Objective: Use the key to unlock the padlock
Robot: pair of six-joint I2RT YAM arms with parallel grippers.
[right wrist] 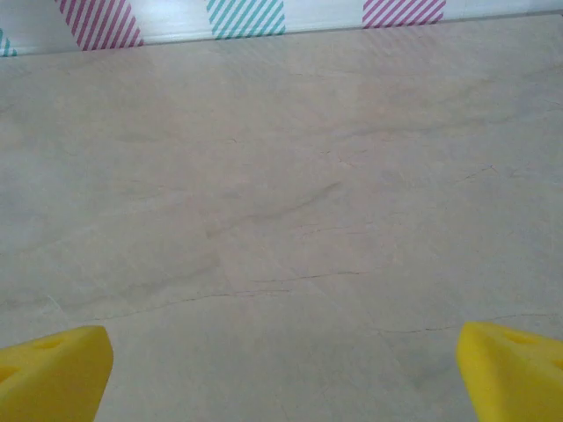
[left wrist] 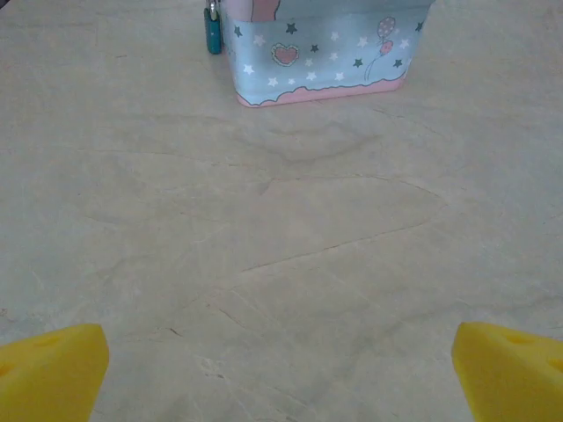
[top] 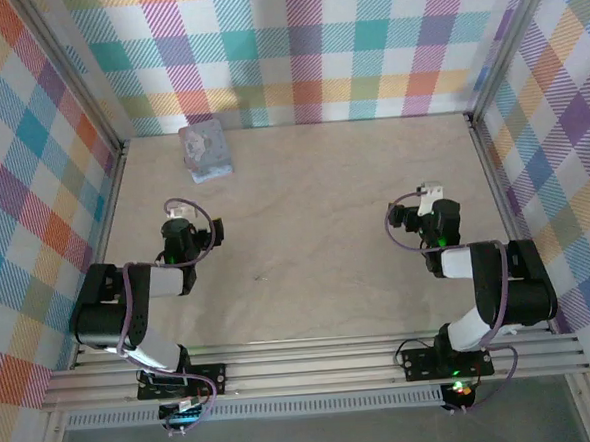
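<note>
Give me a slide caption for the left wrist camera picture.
Open left gripper faces the pastel tin box across bare table, the small teal padlock at one corner.

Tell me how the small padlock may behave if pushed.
The padlock seems to hang upright beside the tin box, so it would probably swing, not slide. Being tiny, it is likely light; its smooth-looking body may slip.

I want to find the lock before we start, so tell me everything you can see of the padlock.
The padlock is tiny, with a dark teal body that looks like painted metal and a stub of silvery shackle above it, cut off by the top edge of the left wrist view. It is upright, beside the left corner of the pastel tin box. Whether it hangs from the box, or is locked, cannot be told.
</note>
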